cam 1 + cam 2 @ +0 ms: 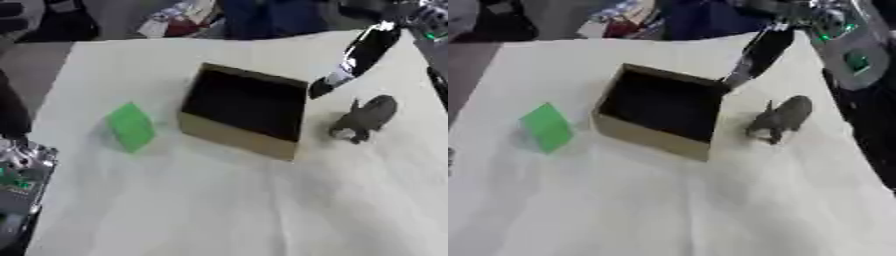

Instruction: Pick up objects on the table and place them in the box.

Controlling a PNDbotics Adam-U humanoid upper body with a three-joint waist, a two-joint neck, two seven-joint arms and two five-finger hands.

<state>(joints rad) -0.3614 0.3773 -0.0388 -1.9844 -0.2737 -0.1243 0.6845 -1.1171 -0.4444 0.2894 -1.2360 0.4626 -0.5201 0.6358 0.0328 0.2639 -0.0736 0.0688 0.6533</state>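
- A table (219,210) with a pale cloth fills most of the view.
- A cardboard box (245,111) stands near the middle, open at the top, dark inside.
- A green block (131,126) lies left of the box, apart from it.
- A grey animal figure (366,119) stands right of the box, apart from it.
- The right hand (359,57) comes in from the far right corner; it is black and glossy, its fingers straight and pointing down to the box's far right corner. I cannot tell if it touches the box.
- The left arm (19,175) shows at the near left edge, silver and black with a green part; its hand is not clear.
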